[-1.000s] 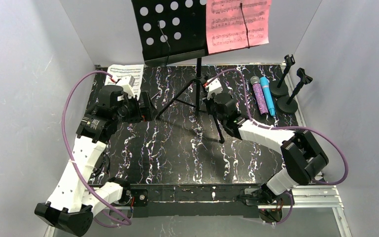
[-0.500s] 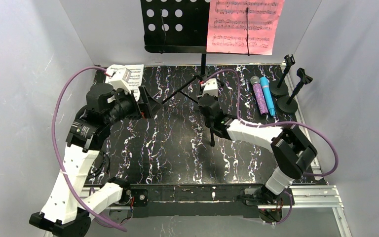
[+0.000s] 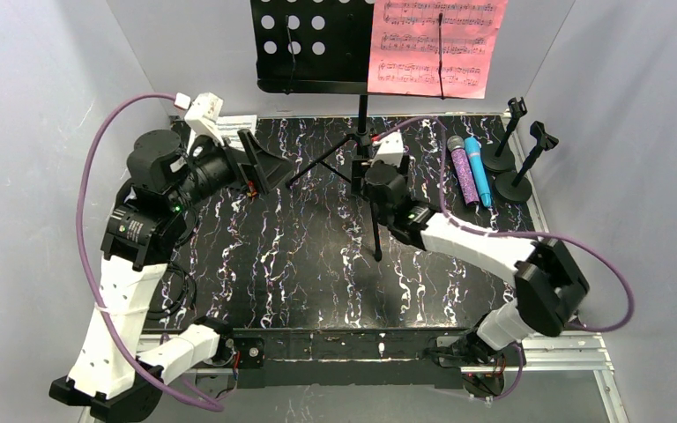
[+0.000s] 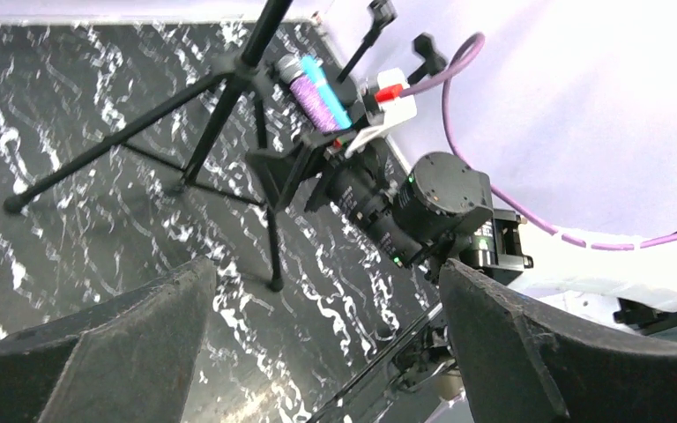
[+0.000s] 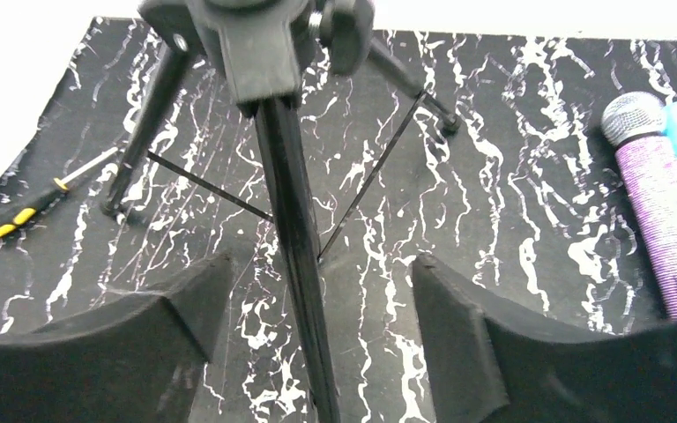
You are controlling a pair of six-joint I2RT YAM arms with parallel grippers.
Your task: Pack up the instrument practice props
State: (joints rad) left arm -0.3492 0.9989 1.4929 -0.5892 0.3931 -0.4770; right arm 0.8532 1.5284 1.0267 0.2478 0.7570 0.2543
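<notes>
Looking from the left side, the left gripper [image 3: 264, 167] hangs over the bench [image 3: 300, 264] with its jaws spread wide and nothing in them. Just behind it, at the back edge, a white music sheet [image 3: 238, 121] lies flat, mostly hidden by the arm. In the middle stands the tall black tripod [image 3: 363, 123]. The right gripper [image 5: 317, 300] is low beside it, its jaws spread with one thin tripod leg between them, and a gap shows on each side of the leg. A pink music sheet [image 3: 436, 44] with black notes rests up on the tripod's plate. Farther right, a purple glitter microphone [image 3: 464, 176] with a grey head lies touching a blue microphone [image 3: 479, 172]. Two small black mic holders [image 3: 499, 160] stand upright near the right wall. I think nothing is packed yet, since every prop sits out in the open and no box or bag shows.
</notes>
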